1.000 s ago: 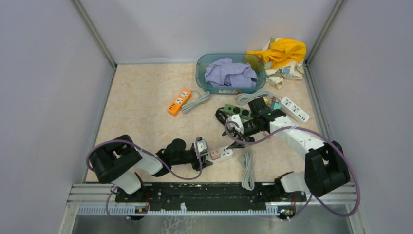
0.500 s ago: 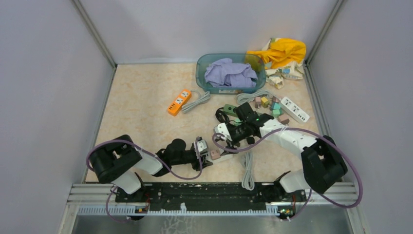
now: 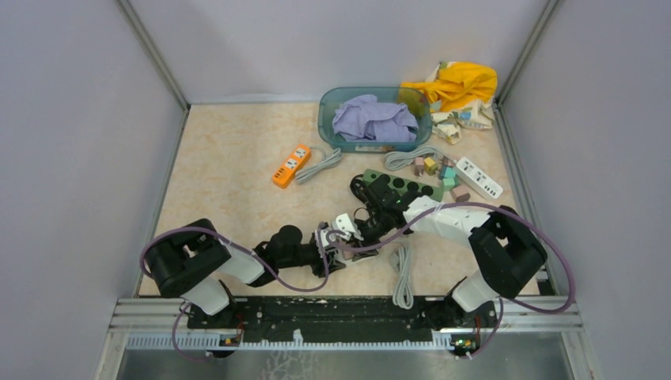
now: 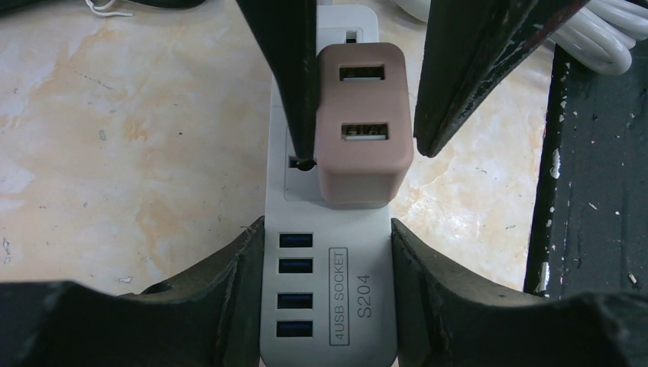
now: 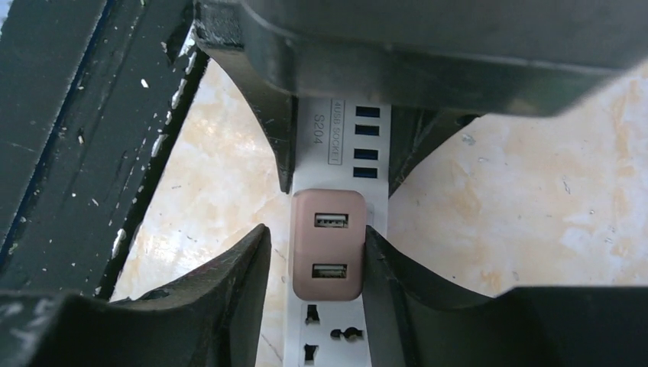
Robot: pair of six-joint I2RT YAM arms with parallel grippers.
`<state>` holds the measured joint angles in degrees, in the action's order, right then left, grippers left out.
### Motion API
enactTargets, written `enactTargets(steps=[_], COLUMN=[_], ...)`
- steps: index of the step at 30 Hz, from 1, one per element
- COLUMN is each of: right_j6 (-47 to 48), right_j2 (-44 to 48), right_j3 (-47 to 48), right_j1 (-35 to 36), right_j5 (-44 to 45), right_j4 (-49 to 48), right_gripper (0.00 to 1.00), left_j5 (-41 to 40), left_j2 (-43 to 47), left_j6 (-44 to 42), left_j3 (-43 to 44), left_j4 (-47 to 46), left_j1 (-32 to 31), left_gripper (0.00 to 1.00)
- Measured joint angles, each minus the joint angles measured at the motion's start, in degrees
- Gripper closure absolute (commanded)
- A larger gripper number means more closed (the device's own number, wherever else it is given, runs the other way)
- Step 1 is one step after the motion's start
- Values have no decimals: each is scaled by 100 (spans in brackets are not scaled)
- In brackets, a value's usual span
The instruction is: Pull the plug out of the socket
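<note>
As the left gripper [image 4: 326, 223] clamps the USB end of the white power strip [image 4: 328, 306], both fingers pressed flat vs. its long sides, the right gripper [image 5: 315, 229] straddles the pinkish-brown plug [image 4: 365, 126] from the opp. side. That's the view from where I stand by the near edge of the table [image 3: 229, 166].

Rt jaws stand part-open. One finger [image 5: 382, 290] touches the plug's side and the other [image 5: 244, 283] sits a sliver clear, w/ tabletop showing btwn them, so nothing is held on that side yet. The plug is fully seated in the strip, just right of the left arm's grip, near the arms' bases and approx. mid-table. A pale coiled cable [image 3: 402, 269] lies just right of it.

What could go wrong, as I read it:
- Contact is one-sided. If the pull starts before the 2nd finger lands, the plug prob. gets shoved sideways or rocked, not drawn out, and the pins could bind or bend.
- The plug's sides look smooth and rounded at the corners, so a light or off-centre pinch may slide off.
- The left arm holds only one end of the strip. A stiff socket could lift or twist the far end, or drag the whole strip thru those fingers.
- The two sets of fingers sit v. close together, so a skewed pull risks them knocking.
</note>
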<state>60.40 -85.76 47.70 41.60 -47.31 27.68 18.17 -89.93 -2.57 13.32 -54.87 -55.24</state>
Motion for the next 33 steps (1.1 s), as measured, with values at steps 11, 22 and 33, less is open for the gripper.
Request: enactTargets(steps=[11, 22, 33], right_j6=[-142, -769, -960], right_j2=[-57, -118, -177], right_j3=[168, 195, 267], right_j1=[63, 142, 9], right_j5=[94, 122, 177], right_j4=[197, -2, 44], right_gripper=[97, 100, 100], left_j5=[-7, 35, -20], left_j2=[15, 48, 50], left_j6=[-35, -50, -72], left_j3=[0, 0, 0], left_j4=[4, 85, 81], left_j1=[0, 0, 2], left_gripper=[99, 99, 99])
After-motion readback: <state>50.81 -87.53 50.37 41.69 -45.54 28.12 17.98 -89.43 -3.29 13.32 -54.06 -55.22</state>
